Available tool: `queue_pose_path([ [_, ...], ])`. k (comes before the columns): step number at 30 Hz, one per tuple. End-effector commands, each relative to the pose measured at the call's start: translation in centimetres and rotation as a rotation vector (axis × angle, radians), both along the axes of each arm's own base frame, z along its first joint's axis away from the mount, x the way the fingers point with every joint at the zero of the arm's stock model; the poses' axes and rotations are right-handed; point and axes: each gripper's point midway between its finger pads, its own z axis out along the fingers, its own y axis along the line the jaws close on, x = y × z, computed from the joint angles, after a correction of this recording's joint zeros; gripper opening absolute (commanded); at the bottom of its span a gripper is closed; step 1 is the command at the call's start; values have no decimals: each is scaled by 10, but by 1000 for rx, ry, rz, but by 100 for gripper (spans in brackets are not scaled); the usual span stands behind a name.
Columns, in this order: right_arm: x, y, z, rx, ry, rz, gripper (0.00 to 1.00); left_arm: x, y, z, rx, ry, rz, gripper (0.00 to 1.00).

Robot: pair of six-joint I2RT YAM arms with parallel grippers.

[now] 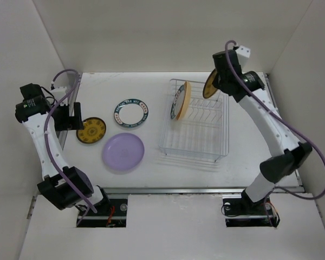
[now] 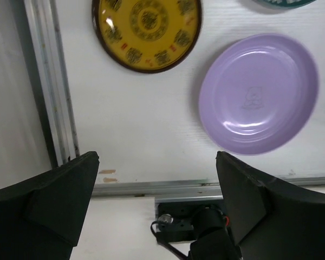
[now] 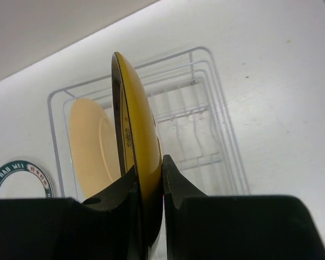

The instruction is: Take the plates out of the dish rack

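The wire dish rack (image 1: 203, 135) stands right of centre and also shows in the right wrist view (image 3: 216, 103). A pale yellow plate (image 1: 183, 97) stands on edge at the rack's far left end (image 3: 89, 146). A teal-patterned face shows against its left side. My right gripper (image 1: 215, 81) is shut on a mustard plate with a dark rim (image 3: 132, 119) and holds it on edge above the rack's far end. My left gripper (image 2: 157, 184) is open and empty, high over the table's left edge (image 1: 70, 116).
Three plates lie flat on the table left of the rack: a mustard dark-rimmed plate (image 1: 91, 130), a white plate with a teal rim (image 1: 131, 113) and a lavender plate (image 1: 123, 151). White walls enclose the table. A metal rail (image 2: 54, 97) runs along the left edge.
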Motion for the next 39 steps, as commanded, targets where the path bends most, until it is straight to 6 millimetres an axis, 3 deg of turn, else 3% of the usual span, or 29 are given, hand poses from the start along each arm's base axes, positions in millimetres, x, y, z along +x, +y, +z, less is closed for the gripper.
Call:
queue_pose_path([
  [1,-48,-29,32,-75,-24,-72,0,4,-35,38,-123,-126,-81,89],
  [2,-60,-28,51,-30,-80,-50,0,7,-41,45,-151,-156,-103,91],
  [3,-63,-19,56,-10,-107,0,0,13,-58,58,-231,-209,-154,92],
  [6,-64,42,67,153,-221,290,0,30,-81,77,-393,-265,-209,95],
  [8,-63,91,50,262,-218,506,0,45,-99,90,-485,-294,-263,95],
  [9,-48,112,53,295,-268,568,0,57,-102,92,-513,-280,-269,95],
  [11,-42,150,42,338,-239,712,0,68,-117,88,-505,-247,-318,95],
  [12,-21,172,29,342,-216,751,0,72,-122,86,-503,-234,-336,95],
  [14,-11,202,19,356,-196,844,0,75,-135,83,-494,-216,-391,95],
  [15,-10,220,34,397,-228,929,0,78,-137,79,-495,-206,-405,96],
  [16,-4,242,12,418,-191,990,0,78,-136,78,-488,-211,-416,96],
  [19,-13,285,1,489,-205,1179,0,81,-133,60,-487,-169,-407,96],
  [25,-31,338,-24,591,-178,1331,0,88,-128,15,-517,-52,-412,96],
  [26,-33,339,-20,596,-195,1350,0,88,-128,15,-517,-51,-412,96],
  [29,-47,350,-22,629,-196,1390,0,90,-119,-8,-476,-10,-386,96],
  [31,-48,352,-14,664,-224,1403,0,91,-111,-23,-432,12,-368,96],
  [34,-54,360,-27,751,-181,1429,0,91,-113,-31,-455,35,-365,95],
  [36,-63,367,-34,785,-153,1469,0,94,-121,-24,-512,9,-387,95],
  [39,-63,372,-39,817,-160,1490,0,102,-130,-17,-564,-1,-401,84],
])
